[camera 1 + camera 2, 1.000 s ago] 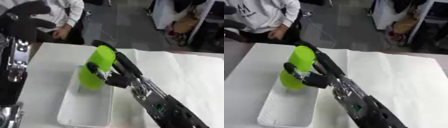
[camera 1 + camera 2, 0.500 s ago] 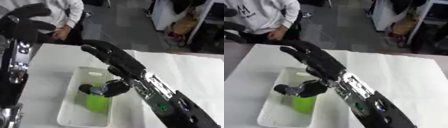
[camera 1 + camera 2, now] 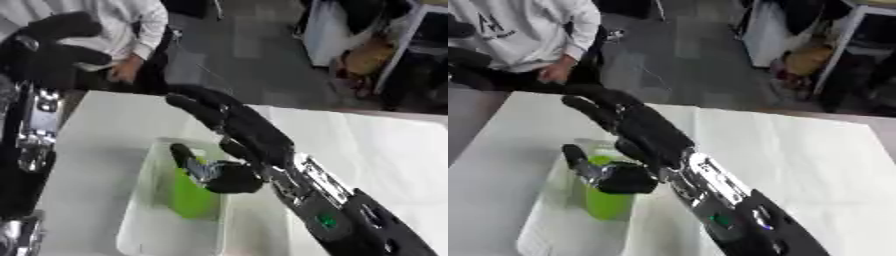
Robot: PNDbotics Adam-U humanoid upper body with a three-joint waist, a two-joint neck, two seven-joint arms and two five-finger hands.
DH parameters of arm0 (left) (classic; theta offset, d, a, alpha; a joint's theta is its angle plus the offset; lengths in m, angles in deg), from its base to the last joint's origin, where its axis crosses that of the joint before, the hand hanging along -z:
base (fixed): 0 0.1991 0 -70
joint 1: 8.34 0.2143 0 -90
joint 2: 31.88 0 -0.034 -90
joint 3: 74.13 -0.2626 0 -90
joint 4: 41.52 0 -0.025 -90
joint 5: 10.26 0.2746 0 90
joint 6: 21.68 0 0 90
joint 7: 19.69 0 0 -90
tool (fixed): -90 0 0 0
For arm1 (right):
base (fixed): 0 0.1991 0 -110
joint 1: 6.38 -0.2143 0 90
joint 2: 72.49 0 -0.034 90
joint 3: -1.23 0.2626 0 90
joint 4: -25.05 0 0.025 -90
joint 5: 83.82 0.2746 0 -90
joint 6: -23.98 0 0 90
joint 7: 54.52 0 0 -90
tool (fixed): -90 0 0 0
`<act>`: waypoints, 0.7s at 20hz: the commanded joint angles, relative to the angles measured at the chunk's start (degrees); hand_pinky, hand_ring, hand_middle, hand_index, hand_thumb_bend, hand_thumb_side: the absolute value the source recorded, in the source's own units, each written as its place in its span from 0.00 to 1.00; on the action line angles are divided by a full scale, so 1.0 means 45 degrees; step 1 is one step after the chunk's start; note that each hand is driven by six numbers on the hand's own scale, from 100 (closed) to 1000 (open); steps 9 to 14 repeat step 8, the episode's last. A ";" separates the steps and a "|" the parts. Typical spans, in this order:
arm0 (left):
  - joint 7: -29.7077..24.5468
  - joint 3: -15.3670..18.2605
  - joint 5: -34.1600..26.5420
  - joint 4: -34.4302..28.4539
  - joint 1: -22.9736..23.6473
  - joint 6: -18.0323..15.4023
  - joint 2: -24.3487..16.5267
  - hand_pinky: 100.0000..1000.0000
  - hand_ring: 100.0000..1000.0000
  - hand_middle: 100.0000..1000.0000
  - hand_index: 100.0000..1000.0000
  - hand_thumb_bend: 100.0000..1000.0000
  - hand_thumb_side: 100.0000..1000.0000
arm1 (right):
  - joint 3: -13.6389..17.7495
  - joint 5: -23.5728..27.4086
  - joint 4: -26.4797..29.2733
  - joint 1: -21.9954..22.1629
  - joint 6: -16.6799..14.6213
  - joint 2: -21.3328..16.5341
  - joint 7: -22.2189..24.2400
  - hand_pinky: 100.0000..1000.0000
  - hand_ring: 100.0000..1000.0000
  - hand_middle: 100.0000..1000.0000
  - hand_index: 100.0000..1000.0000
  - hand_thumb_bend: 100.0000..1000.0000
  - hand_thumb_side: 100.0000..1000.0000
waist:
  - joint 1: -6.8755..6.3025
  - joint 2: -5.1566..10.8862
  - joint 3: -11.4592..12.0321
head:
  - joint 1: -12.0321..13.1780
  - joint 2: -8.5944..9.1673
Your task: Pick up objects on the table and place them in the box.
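Reaching over the clear box in the left eye view, the right hand hangs released, fingers spread straight toward the far desk edge, thumb down beside the green object. That green object lies inside the box, just under the thumb; contact cannot be told. The left hand shows at the upper left, raised, fingers open, holding nothing.

Seen from the right eye view, the green object sits in the box near its far end, with the right hand above it.
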State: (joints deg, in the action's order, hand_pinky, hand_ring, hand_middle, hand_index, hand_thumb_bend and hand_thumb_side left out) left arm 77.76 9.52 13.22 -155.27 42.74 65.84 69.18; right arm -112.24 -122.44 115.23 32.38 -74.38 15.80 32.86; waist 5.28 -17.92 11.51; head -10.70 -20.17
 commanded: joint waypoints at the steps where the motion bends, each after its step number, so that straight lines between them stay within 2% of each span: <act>1: 0.0072 0.0093 0.0073 -0.0185 -0.0098 0.0005 -0.0315 0.47 0.58 0.71 0.83 0.09 0.96 | 0.0308 0.1975 0.1028 0.0382 0.0307 -0.0524 -0.0418 0.80 0.93 0.96 1.00 0.00 1.00 | -0.0026 0.0378 -0.0109 | -0.0381 0.0732; 4: 0.0143 0.0121 0.0107 -0.0185 0.0010 -0.0002 -0.0546 0.47 0.58 0.71 0.82 0.09 0.96 | 0.0781 0.3815 0.2708 0.1508 0.0572 -0.1382 -0.0739 0.75 0.91 0.94 0.99 0.00 1.00 | -0.0021 0.0422 -0.0372 | -0.0622 0.1650; 8: 0.0153 0.0120 0.0135 -0.0185 0.0302 0.0066 -0.0930 0.47 0.58 0.71 0.80 0.08 0.96 | 0.1677 0.5257 0.5028 0.3191 0.1121 -0.2424 -0.1273 0.73 0.89 0.91 0.97 0.00 1.00 | -0.0112 0.0540 -0.0837 | -0.0586 0.2481; 14: 0.0153 0.0120 0.0135 -0.0185 0.0302 0.0066 -0.0930 0.47 0.58 0.71 0.80 0.08 0.96 | 0.1677 0.5257 0.5028 0.3191 0.1121 -0.2424 -0.1273 0.73 0.89 0.91 0.97 0.00 1.00 | -0.0112 0.0540 -0.0837 | -0.0586 0.2481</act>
